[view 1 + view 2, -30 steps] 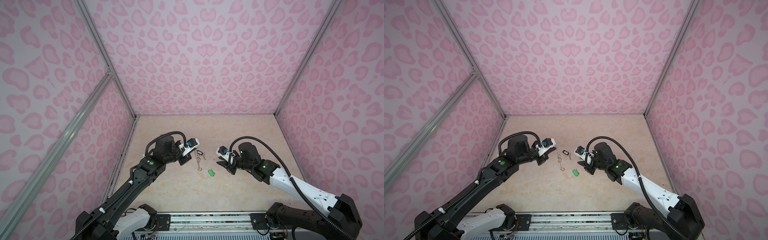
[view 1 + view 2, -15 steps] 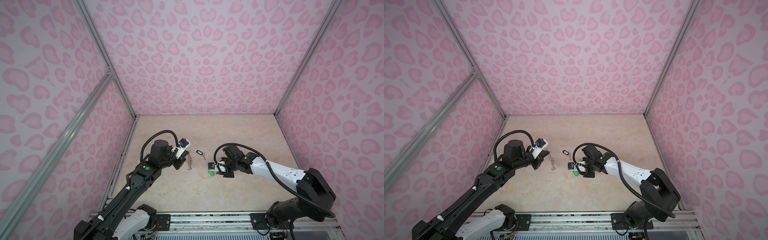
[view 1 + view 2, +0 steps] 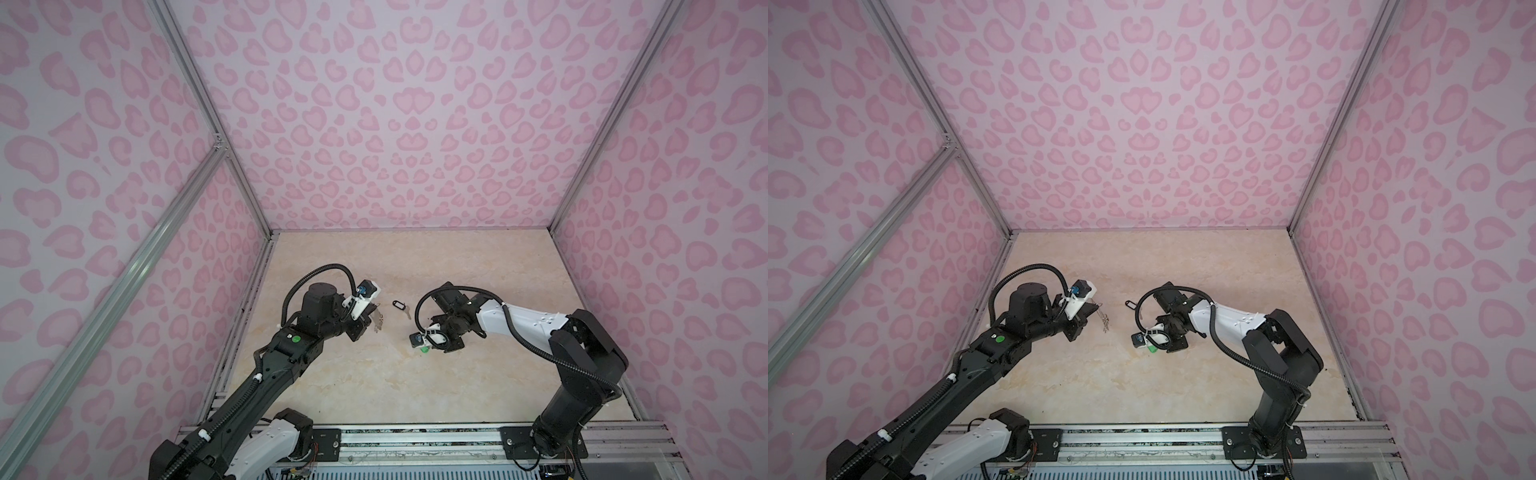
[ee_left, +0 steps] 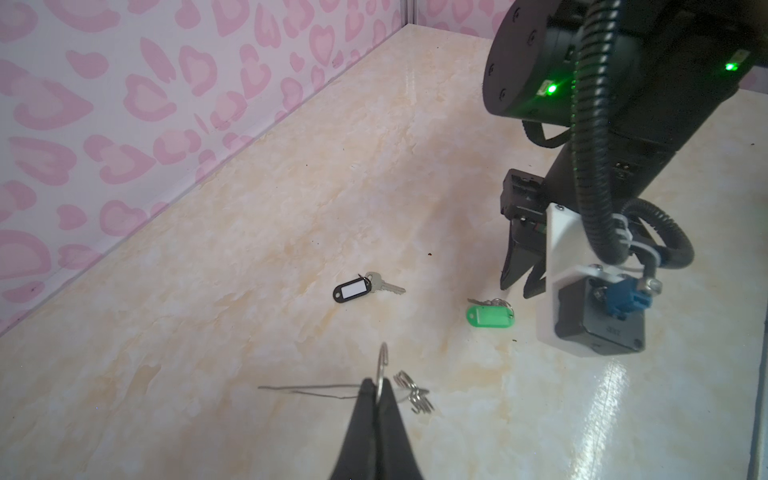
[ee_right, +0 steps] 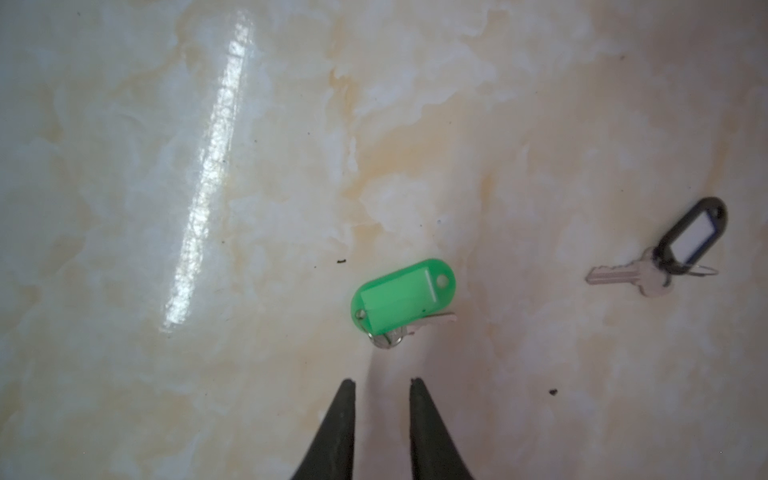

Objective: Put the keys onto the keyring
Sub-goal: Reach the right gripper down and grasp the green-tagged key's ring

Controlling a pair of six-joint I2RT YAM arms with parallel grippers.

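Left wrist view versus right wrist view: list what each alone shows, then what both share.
Left wrist only: the left claw shut on the keyring, the pink wall, the right arm's wrist camera. Right wrist only: nothing new, just a closer look. Both: the right claw open short of the green-tagged key, and the black-tagged key lying apart.

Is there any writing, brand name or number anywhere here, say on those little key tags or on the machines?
No text here can be read.
On the black key tag: the white insert is blank.
On the green key tag: nothing written.
On the wrist camera of the right arm: a faint mark on its black housing, too small to read.
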